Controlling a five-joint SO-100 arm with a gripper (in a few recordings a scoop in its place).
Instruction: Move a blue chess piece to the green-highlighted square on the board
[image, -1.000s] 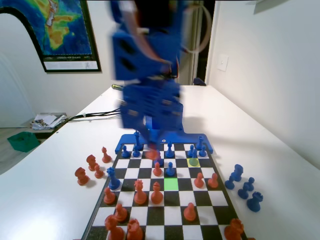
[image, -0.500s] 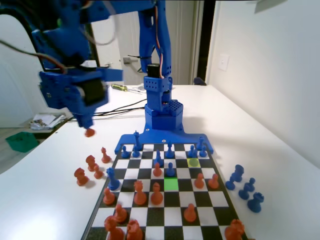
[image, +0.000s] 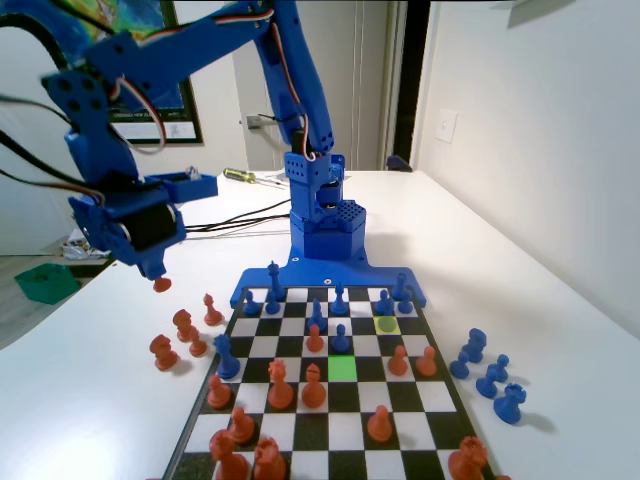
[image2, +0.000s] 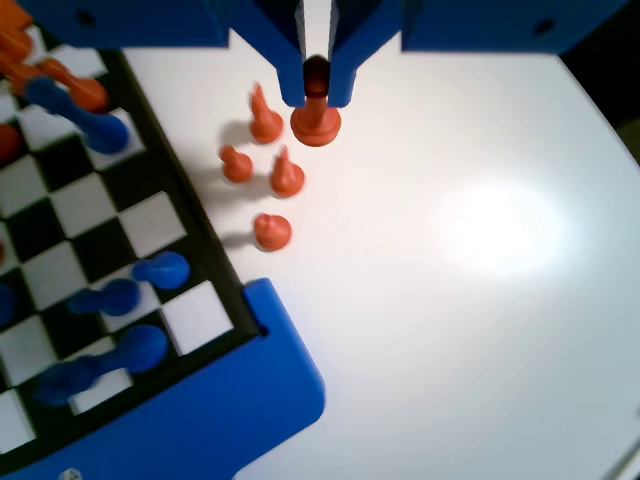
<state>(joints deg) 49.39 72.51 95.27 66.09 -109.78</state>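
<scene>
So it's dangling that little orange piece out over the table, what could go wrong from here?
The gripper pinches the orange pawn only by its head, so it might slip and roll across the table. Other captured orange pieces stand close beside it, so setting it down could knock them over. And the green-highlighted square is still empty, with orange pawns beside it that a later move might bump.

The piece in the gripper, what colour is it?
Orange: the pawn held between the gripper jaws, best seen in the wrist view.
</scene>
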